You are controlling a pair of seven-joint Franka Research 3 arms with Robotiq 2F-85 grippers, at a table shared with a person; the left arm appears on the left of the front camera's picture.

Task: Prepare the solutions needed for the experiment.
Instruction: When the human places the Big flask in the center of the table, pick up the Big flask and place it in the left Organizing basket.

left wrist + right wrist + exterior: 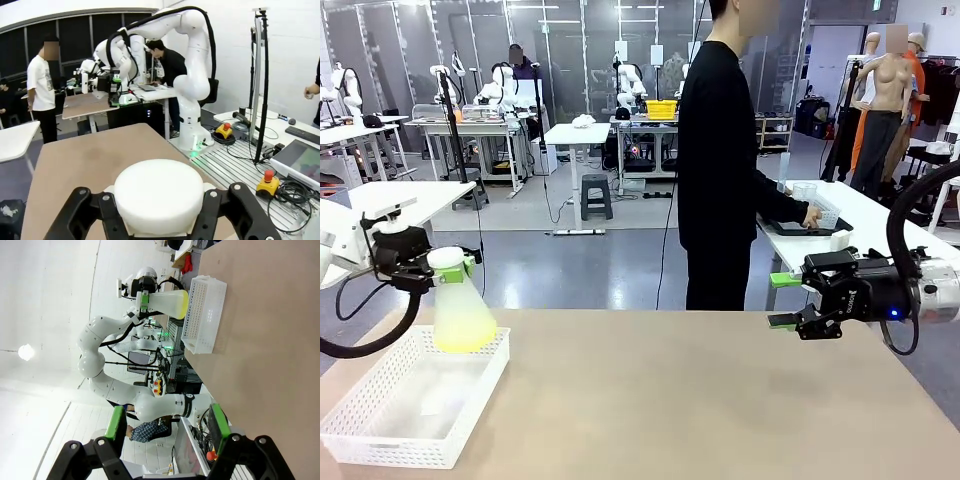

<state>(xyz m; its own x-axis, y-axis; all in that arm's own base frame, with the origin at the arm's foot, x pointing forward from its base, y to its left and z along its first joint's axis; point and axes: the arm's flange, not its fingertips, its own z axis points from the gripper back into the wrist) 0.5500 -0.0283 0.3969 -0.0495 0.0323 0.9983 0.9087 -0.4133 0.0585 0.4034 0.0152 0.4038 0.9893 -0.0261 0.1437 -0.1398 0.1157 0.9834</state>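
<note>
Your left tool (452, 266) is clamped around the white neck of a frosted whitish conical flask (460, 315), holding it upright above the far right corner of the white perforated plastic basket (380, 425) at the near left of the tan bench (720, 400). The solutions (463, 340) you are after sit inside that flask as a shallow lime-yellow layer at its bottom; from the right wrist view the same flask (170, 303) shows with its yellow-tinted base beside the basket (205, 315). From the left wrist view, the black fingers (107, 212) press against both sides of the flask's white top (159, 196). Judge the flask as light, with little liquid in it, but rigid, likely breakable and smooth, so it could slip or swing if you tilt it fast; the narrow neck, just under the rim, is the sensible place to hold, and keeping it upright should stop the liquid from sloshing. Your right tool (782, 300) hangs over the right side of the bench with its green-padded fingers (116, 422) spread wide and nothing between them. No label, brand or scale marking can be read on the flask or the basket.
</note>
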